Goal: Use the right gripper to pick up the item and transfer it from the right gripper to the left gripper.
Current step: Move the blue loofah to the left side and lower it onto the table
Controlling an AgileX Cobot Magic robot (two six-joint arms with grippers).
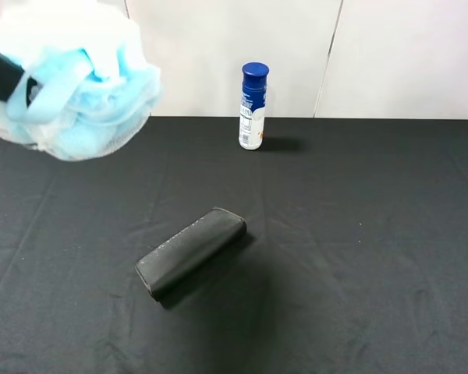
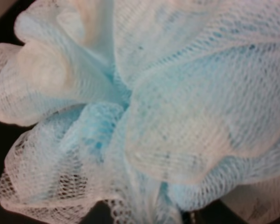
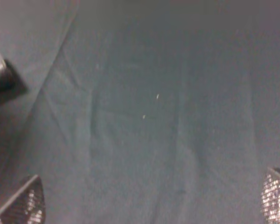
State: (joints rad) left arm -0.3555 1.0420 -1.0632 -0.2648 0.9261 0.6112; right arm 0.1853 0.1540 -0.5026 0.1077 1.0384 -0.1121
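Your left gripper (image 1: 15, 82) is clamped on the light blue and white ruffled mesh bath pouf (image 1: 74, 82), high above the table's far left. Its jaws are buried in netting, so grip the gathered core, because the springy outer frills compress and slip. Your right gripper (image 3: 147, 200) hangs spread wide and empty over the wrinkled black tablecloth (image 1: 374, 234), so I judge the handover done; below lie the matte black oblong case (image 1: 191, 251) and the smooth blue-capped white bottle (image 1: 253, 107).
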